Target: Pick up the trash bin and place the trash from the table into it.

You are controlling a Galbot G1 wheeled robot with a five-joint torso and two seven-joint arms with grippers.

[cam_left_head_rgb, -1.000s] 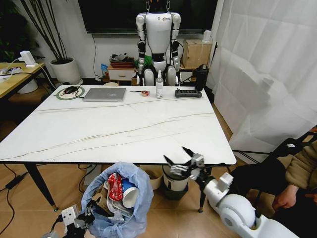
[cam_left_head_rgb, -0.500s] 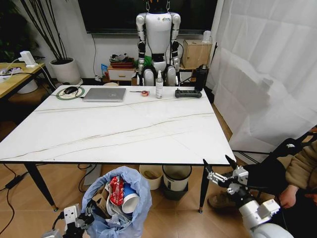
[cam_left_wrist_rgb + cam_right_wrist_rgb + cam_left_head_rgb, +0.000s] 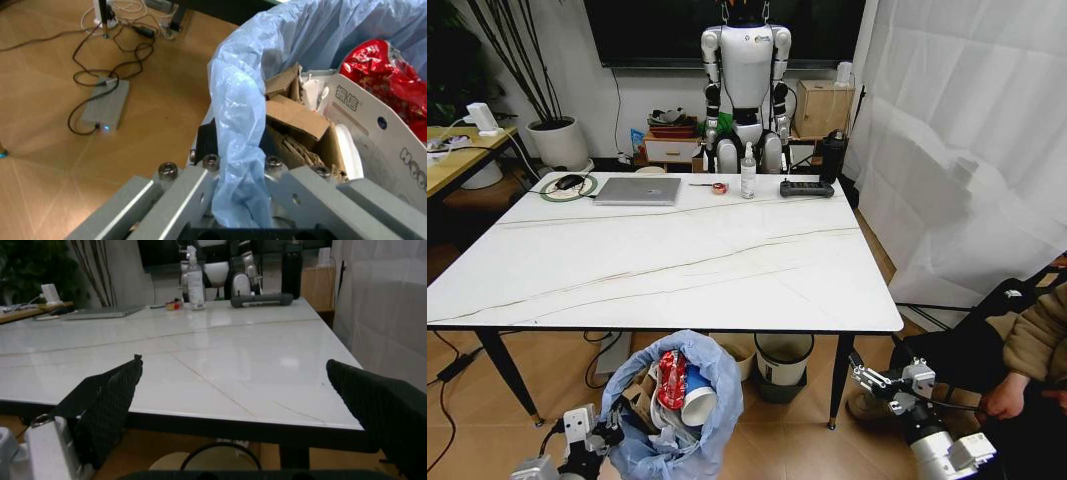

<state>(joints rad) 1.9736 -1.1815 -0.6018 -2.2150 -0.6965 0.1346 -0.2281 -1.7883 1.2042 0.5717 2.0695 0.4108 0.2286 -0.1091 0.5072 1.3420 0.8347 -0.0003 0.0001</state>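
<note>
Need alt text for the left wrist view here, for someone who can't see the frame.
The left gripper pinches the rim of the trash bin, its light-blue bag bunched between the fingers. Inside lie torn cardboard, a white paper cup and a red wrapper; a grey box with cables sits on the wooden floor.

Wood-tone floor (image 3: pixel 777 440) w/ cables; white curtain (image 3: pixel 967 150) at right. Back wall: dark TV screen (image 3: pixel 657 30), potted plant (image 3: pixel 557 140), low white cabinet (image 3: pixel 672 148), cardboard box (image 3: pixel 824 108). Wooden desk (image 3: pixel 457 160) far left.

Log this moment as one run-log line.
left gripper: shut on trash bin rim | right gripper: open, empty, beside table | trash: in bin
</note>
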